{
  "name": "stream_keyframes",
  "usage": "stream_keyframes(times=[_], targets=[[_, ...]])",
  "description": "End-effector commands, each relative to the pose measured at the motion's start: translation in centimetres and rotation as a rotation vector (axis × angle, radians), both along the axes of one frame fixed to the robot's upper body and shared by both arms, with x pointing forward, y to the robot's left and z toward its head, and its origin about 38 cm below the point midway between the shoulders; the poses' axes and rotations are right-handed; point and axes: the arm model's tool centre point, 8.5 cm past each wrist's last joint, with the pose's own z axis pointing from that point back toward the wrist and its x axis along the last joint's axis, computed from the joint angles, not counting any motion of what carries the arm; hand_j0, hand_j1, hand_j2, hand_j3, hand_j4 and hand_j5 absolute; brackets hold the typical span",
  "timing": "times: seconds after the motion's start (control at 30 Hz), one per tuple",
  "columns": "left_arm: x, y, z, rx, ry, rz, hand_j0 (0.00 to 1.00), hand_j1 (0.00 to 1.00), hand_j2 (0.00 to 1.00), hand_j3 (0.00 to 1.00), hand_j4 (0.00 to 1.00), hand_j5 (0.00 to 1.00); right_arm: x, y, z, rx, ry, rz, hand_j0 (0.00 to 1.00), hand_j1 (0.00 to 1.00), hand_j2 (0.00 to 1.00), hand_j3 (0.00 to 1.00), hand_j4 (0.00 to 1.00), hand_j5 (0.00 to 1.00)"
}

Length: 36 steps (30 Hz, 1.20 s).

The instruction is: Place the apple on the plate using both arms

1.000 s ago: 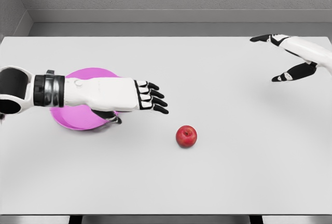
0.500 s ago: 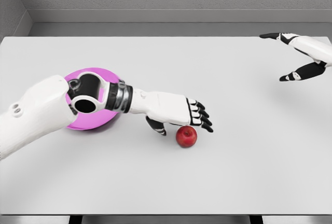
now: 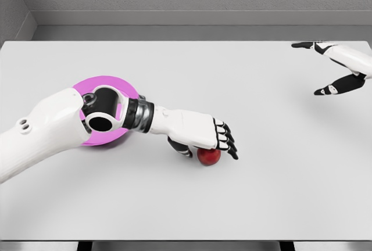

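Observation:
The red apple [image 3: 208,157] lies on the white table, and only its lower part shows. My left hand [image 3: 208,148] is pressed down over it, palm on top. The black fingertips [image 3: 229,144] reach past the apple's right side and the thumb [image 3: 181,149] sits at its left. The fingers are still stretched out rather than wrapped round the fruit. The pink plate [image 3: 107,81] lies at the left, mostly hidden behind my left forearm and elbow. My right hand [image 3: 317,68] hovers far off at the upper right, fingers spread, holding nothing.
The white table [image 3: 261,193] stretches wide around the apple, with its front edge at the bottom of the view. A grey wall runs along the table's far side.
My left hand has dropped from just above and left of the apple onto it, covering its upper part. The right hand drifted slightly further right. Apple and plate have not moved.

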Motion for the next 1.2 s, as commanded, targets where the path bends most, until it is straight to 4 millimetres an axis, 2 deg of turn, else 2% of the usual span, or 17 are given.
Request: stream_keyframes(times=[0.0, 0.63, 0.8, 1.17], targets=[[0.0, 0.0, -0.1, 0.009, -0.007, 0.000, 0.89, 0.89, 0.89, 0.89, 0.89, 0.89, 0.0, 0.0, 0.1, 0.007, 0.001, -0.002, 1.00, 1.00, 1.00, 1.00, 1.00, 1.00], [-0.4, -0.3, -1.3, 0.032, 0.003, -0.011, 0.89, 0.89, 0.89, 0.89, 0.89, 0.89, 0.0, 0.0, 0.0, 0.010, 0.002, -0.002, 1.00, 1.00, 1.00, 1.00, 1.00, 1.00], [0.5, -0.9, -2.3, 0.053, 0.002, 0.012, 0.89, 0.89, 0.89, 0.89, 0.89, 0.89, 0.0, 0.0, -0.1, 0.011, 0.003, -0.002, 1.00, 1.00, 1.00, 1.00, 1.00, 1.00], [0.4, -1.0, -2.4, 0.055, 0.003, 0.008, 0.89, 0.89, 0.89, 0.89, 0.89, 0.89, -0.1, 0.0, -0.3, 0.011, 0.010, -0.003, 1.00, 1.00, 1.00, 1.00, 1.00, 1.00]])
